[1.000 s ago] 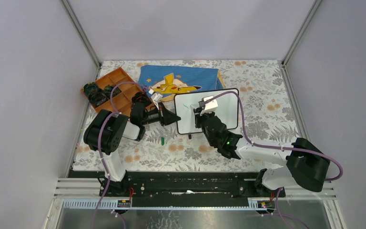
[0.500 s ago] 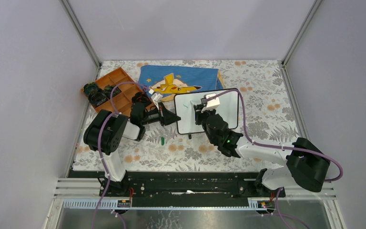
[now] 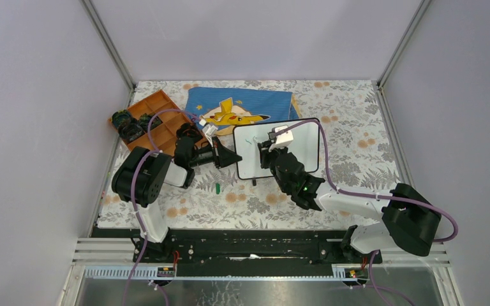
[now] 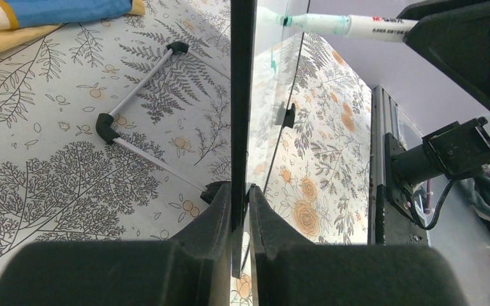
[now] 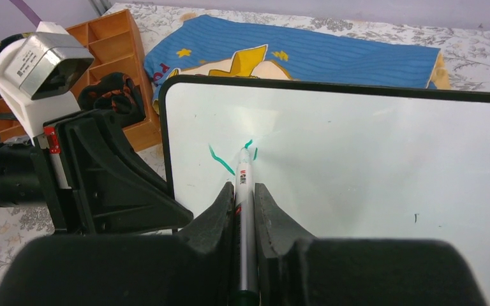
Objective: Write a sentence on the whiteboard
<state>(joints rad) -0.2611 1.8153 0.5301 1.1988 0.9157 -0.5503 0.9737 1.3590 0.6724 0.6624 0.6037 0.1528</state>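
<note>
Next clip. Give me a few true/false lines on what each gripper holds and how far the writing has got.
1. The left gripper is shut on the whiteboard at its edge. True.
2. The right gripper holds a marker, tip at the board. True.
3. A full sentence is already written. False: only a few green strokes show.
4. The blue cloth covers the board. False: it lies beyond the board, not on it.

Plain grey walls [image 3: 249,38], floral tablecloth [image 3: 357,121]

Right end of whiteboard [image 5: 370,166] off-frame in right wrist view
</note>
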